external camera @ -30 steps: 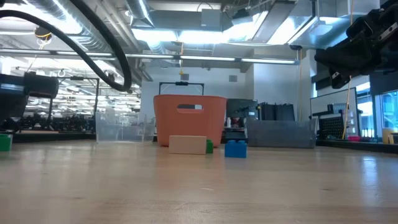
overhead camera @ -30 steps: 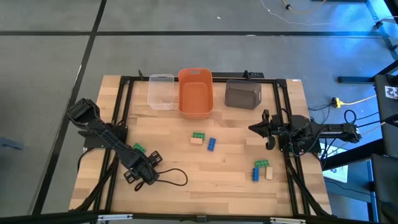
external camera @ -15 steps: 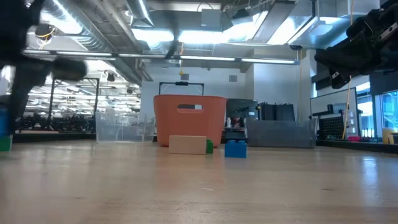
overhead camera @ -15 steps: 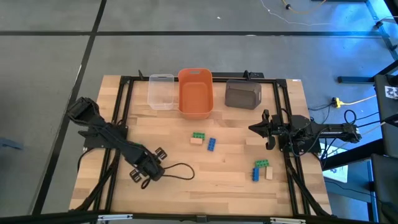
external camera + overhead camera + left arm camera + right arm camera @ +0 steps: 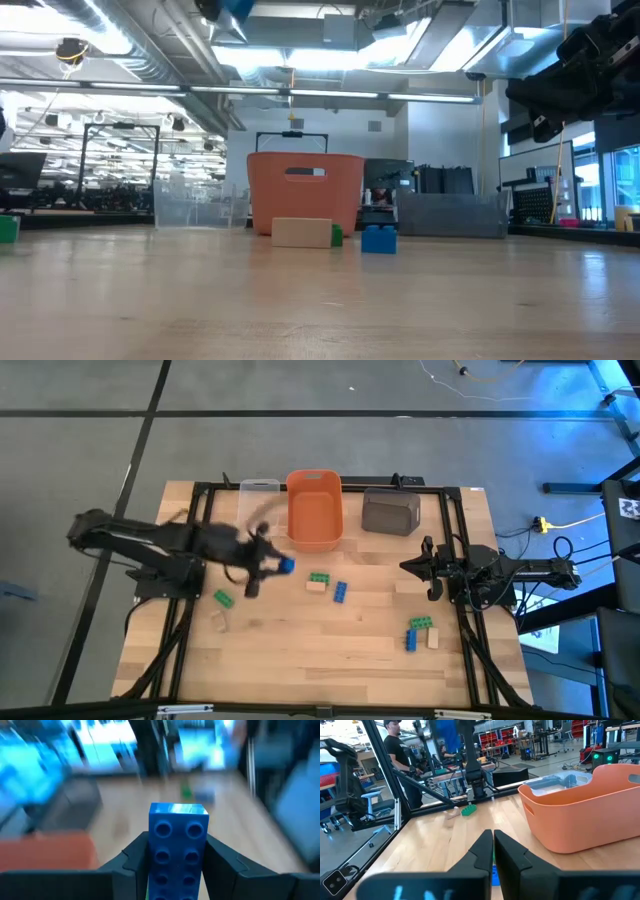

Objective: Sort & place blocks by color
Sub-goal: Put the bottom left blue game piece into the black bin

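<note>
My left gripper hangs in the air near the clear bin and the orange bin, shut on a blue block. That block also shows in the low view's top, blue block. A green block and a beige block lie on the table's left. Green, beige and blue blocks lie mid-table. Three more blocks lie on the right. My right gripper waits shut above the right side. My left gripper pinches the blue block between its two fingers, which lie on its two long sides. The studded face shows between them and the brick's free end sticks out past the fingertips. The block is lifted clear of the table.
A grey bin stands right of the orange bin along the far edge. A black frame runs round the table. A person stands beyond the table's left side. Bare wood lies along the near edge.
My left gripper rose from the table's near left, swung toward the far edge and the bins, and carried the blue block up clear of the table. The beige block on the left now shows where the gripper stood. The right arm kept still.
</note>
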